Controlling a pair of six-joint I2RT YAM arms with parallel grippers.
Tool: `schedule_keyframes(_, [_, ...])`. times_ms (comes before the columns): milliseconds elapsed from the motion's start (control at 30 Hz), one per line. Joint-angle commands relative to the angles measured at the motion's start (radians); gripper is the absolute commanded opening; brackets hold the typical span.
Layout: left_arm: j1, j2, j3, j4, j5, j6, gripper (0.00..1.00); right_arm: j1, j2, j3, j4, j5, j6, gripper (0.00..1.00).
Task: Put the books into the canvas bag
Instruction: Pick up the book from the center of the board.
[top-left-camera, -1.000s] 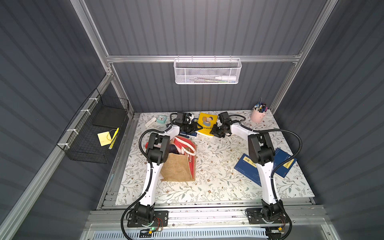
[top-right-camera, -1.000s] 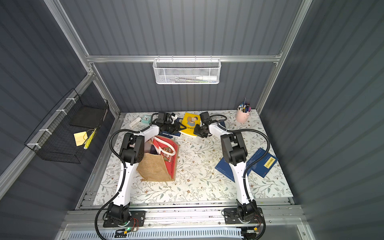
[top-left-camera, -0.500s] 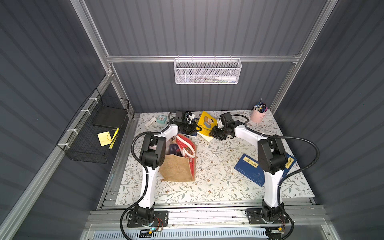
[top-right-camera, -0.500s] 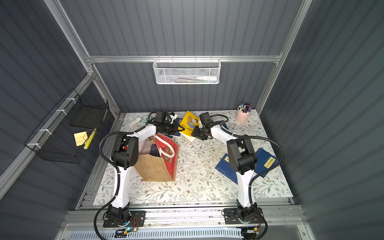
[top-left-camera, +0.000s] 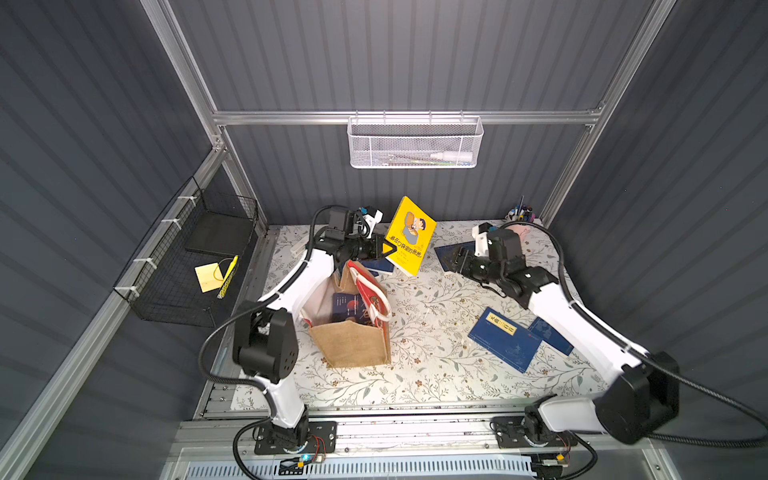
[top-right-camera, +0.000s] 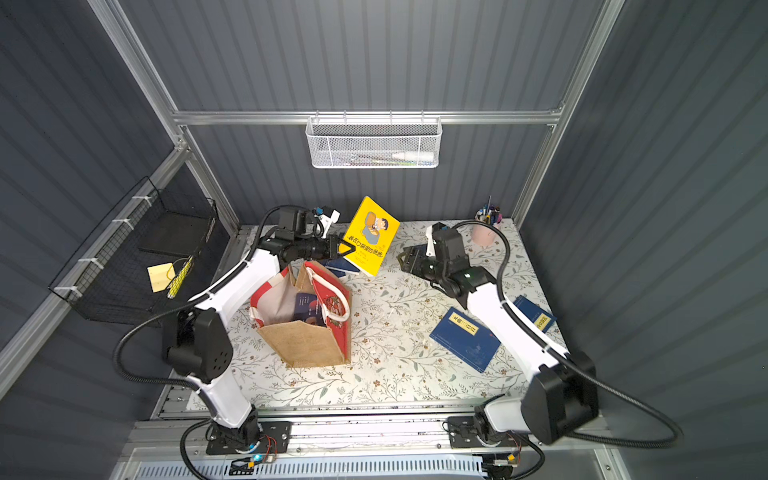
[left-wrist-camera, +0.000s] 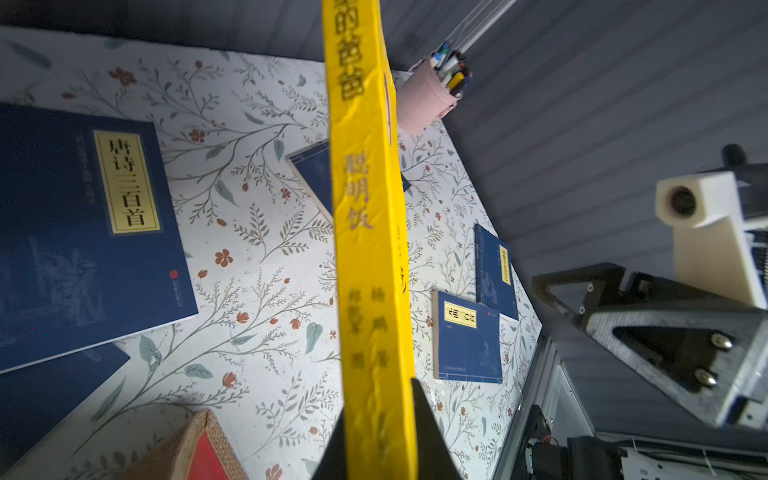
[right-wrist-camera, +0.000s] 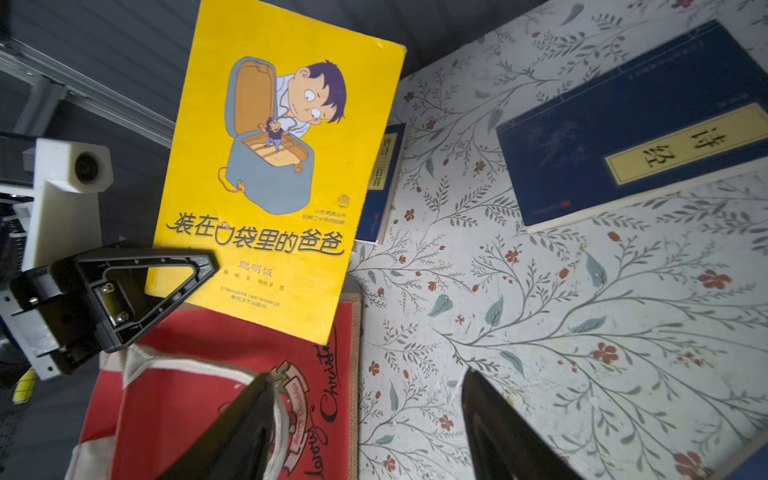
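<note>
As the left claw (top-left-camera: 390, 250) is closed narrow on the spine edge of the yellow book (top-left-camera: 412, 235), we record that book as lifted clear of the tabletop (top-left-camera: 432, 374). It is tilted, with its cover turned towards the right arm, and sits just beyond the far rim of the canvas bag (top-left-camera: 353, 343). In the left wrist view the spine runs up between the two jaws, both pressed against it.

The right claw (right-wrist-camera: 365, 407) stands wide, with nothing between its jaws but floral tabletop. In both top views it sits near the far navy book (top-left-camera: 444, 251) by the back wall, well apart from the yellow book.

The canvas bag stands upright beside the left arm with its mouth open. One dark book (top-left-camera: 347, 305) with orange marks is inside it.

We note the rear navy books (top-left-camera: 376, 266) lying flat behind the bag, partly under the raised one. The labelled navy book (top-left-camera: 505, 343) lies flat near the right arm, overlapping the corner navy book (top-left-camera: 548, 334), which that arm partly hides.
</note>
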Motion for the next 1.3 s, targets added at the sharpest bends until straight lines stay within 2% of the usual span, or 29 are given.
schedule_keyframes(0, [-0.007,-0.147,-0.032,0.097,0.016,0.056,0.0,-0.02,-0.114,-0.081,0.182,-0.087,0.053,0.77])
schedule_keyframes(200, [-0.007,-0.296,-0.078,0.212,0.068,0.026,0.0,-0.023,-0.164,-0.048,0.276,-0.273,0.055,0.86])
schedule_keyframes(400, [-0.018,-0.364,-0.101,0.331,0.14,-0.102,0.0,-0.026,-0.131,-0.051,0.439,-0.449,0.107,0.93])
schedule_keyframes(600, [-0.043,-0.398,-0.201,0.462,0.178,-0.201,0.0,-0.038,-0.064,-0.068,0.646,-0.52,0.217,0.95])
schedule_keyframes(767, [-0.053,-0.383,-0.284,0.659,0.258,-0.361,0.0,-0.065,0.023,-0.07,0.816,-0.559,0.345,0.95])
schedule_keyframes(1033, [-0.055,-0.374,-0.301,0.749,0.306,-0.438,0.0,-0.081,0.056,-0.069,0.836,-0.588,0.386,0.95])
schedule_keyframes(1133, [-0.056,-0.358,-0.313,0.778,0.309,-0.466,0.0,-0.081,0.064,-0.057,0.826,-0.602,0.395,0.86])
schedule_keyframes(1267, [-0.056,-0.346,-0.321,0.757,0.305,-0.449,0.0,-0.081,0.066,-0.048,0.821,-0.621,0.401,0.62])
